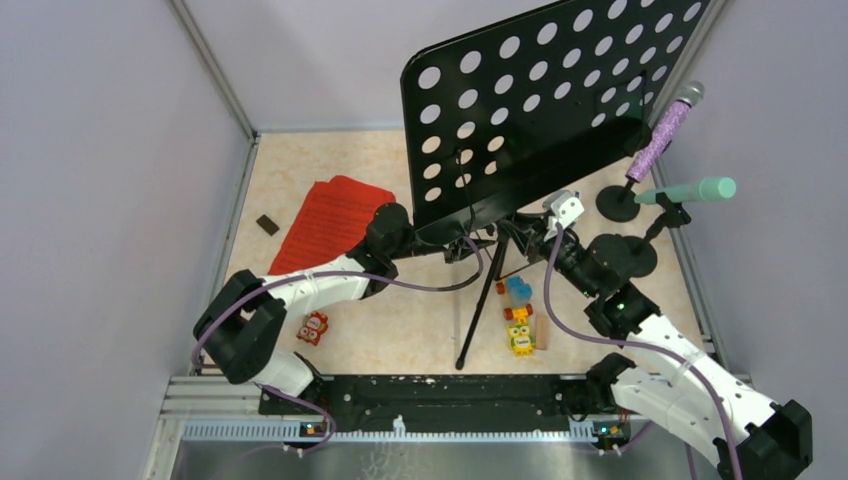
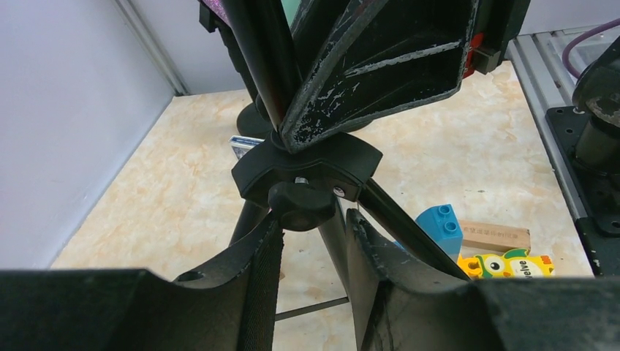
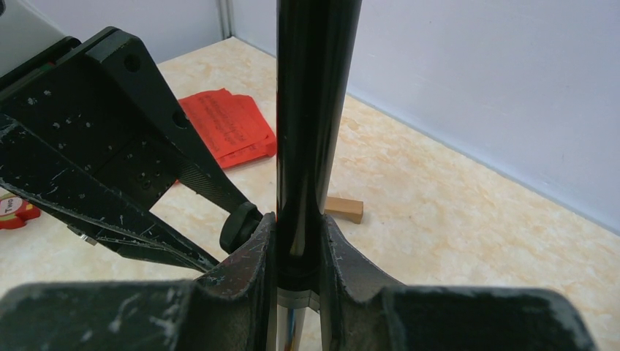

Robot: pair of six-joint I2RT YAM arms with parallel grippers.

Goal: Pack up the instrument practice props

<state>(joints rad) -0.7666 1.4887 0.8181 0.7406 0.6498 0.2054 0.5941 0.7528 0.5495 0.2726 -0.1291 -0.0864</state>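
Two claws share one stand. The black perforated metal music rack (image 1: pixel 540 110) stands upright mid-table on its thin black tripod legs (image 1: pixel 478 305).

My right claw (image 3: pixel 296 238) is clenched on the rack's round black pole (image 3: pixel 311 110), fingers pressed to both sides. My left claw (image 2: pixel 313 227) brackets the small black locking knob (image 2: pixel 303 205) under the tripod hub. Whether it pinches the knob or merely flanks it, I cannot tell.

The step in hand, I judge, is loosening that knob. The right claw should hold the pole vertical, since the stand looks top-heavy.

Left of the stand lie the red sheet-music pages (image 1: pixel 330 220). To the right, well apart, the glittery purple microphone (image 1: pixel 662 135) and the mint-green microphone (image 1: pixel 695 190) sit in short black round-based holders (image 1: pixel 618 203).

Colourful toy bricks (image 1: pixel 518 325) lie just beside the near leg and may obstruct folding.
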